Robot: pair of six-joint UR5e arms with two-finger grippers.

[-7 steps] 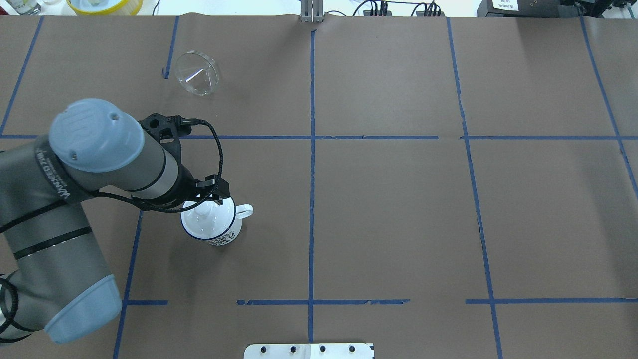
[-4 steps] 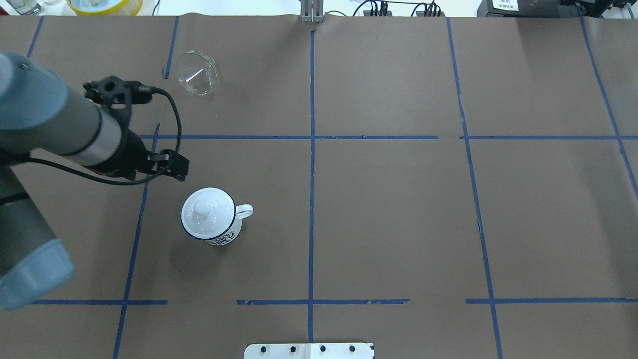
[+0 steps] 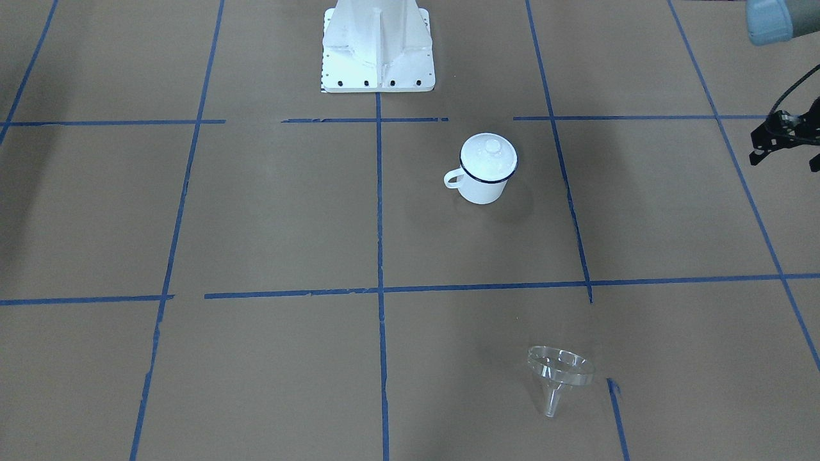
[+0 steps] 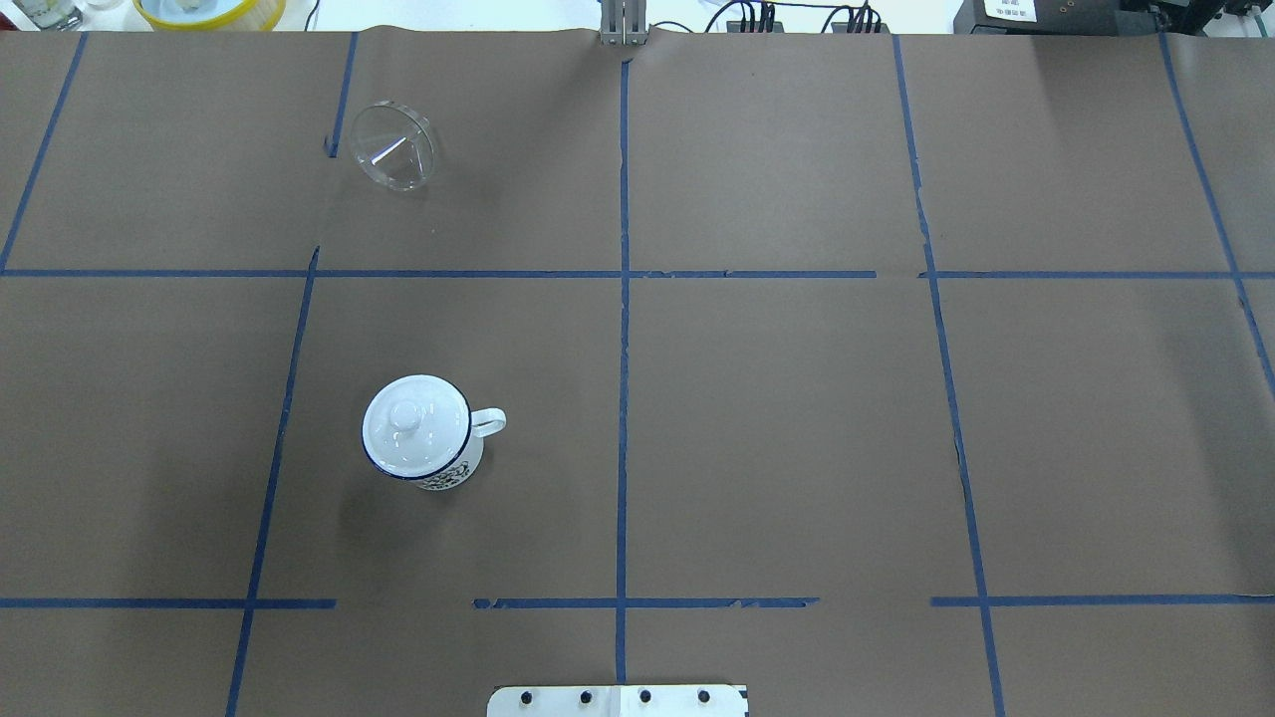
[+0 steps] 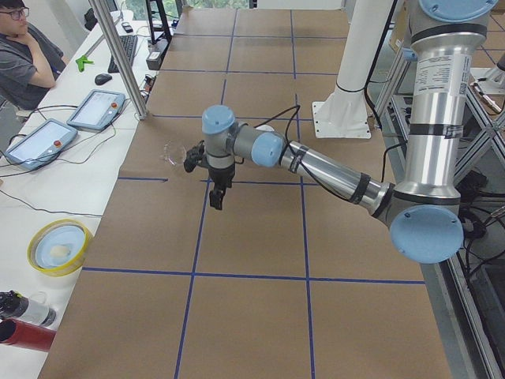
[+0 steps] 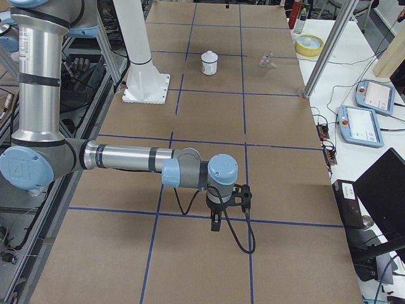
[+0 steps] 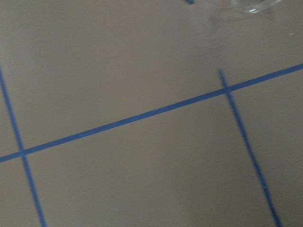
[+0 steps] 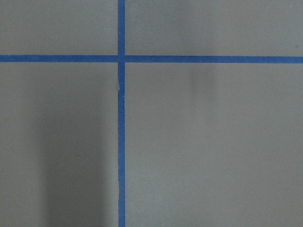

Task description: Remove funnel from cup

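The cup (image 4: 423, 438) is a white enamel mug with a dark blue rim, upright on the brown table left of centre, its handle (image 4: 488, 422) toward the middle. A white lid with a knob (image 4: 413, 420) sits on it. The cup also shows in the front-facing view (image 3: 485, 173). The clear funnel (image 4: 393, 144) lies on its side on the table at the far left, well apart from the cup; it also shows in the front-facing view (image 3: 559, 378). My left gripper (image 5: 217, 193) hangs over the table's left side, well away from the funnel. My right gripper (image 6: 215, 221) is far from both. Both grippers are open.
The white robot base (image 3: 378, 45) stands at the near middle edge. A yellow bowl (image 4: 209, 10) sits beyond the table's far left corner. Tablets (image 5: 95, 109) and a seated operator (image 5: 24, 47) are past the far edge. Blue tape lines grid the brown table (image 4: 797, 418).
My left arm has pulled back from just above the cup, moved left and left the overhead view. The cup with its lid and the funnel stay where they were.
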